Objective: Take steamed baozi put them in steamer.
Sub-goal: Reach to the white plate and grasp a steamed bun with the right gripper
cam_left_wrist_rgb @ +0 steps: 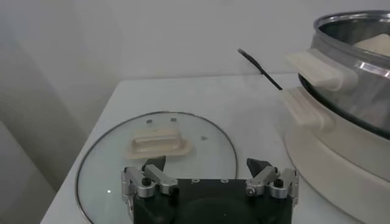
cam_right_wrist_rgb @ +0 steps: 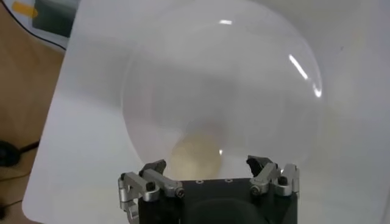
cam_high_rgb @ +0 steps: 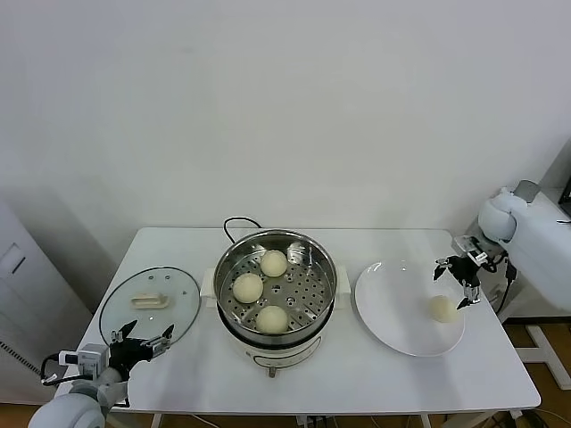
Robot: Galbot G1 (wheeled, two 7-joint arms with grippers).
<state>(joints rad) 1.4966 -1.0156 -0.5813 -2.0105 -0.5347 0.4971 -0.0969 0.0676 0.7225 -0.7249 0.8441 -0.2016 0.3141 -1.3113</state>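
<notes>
The right gripper [cam_high_rgb: 452, 283] hangs wide open, empty, above the last round cream-white steamed baozi [cam_high_rgb: 442, 308] on the flat white plate [cam_high_rgb: 393, 312] near the worktop's right edge; three sit in the shiny round stainless-steel steamer [cam_high_rgb: 317, 259]; the left gripper [cam_high_rgb: 143, 341], open and empty, waits by the front-left corner.

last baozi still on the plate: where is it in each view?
Head: the baozi sits on the white plate, right of the steamer, just below the open right gripper.
Left wrist: not in view.
Right wrist: baozi just ahead of the right gripper.
Shared landmark: the white plate.
</notes>
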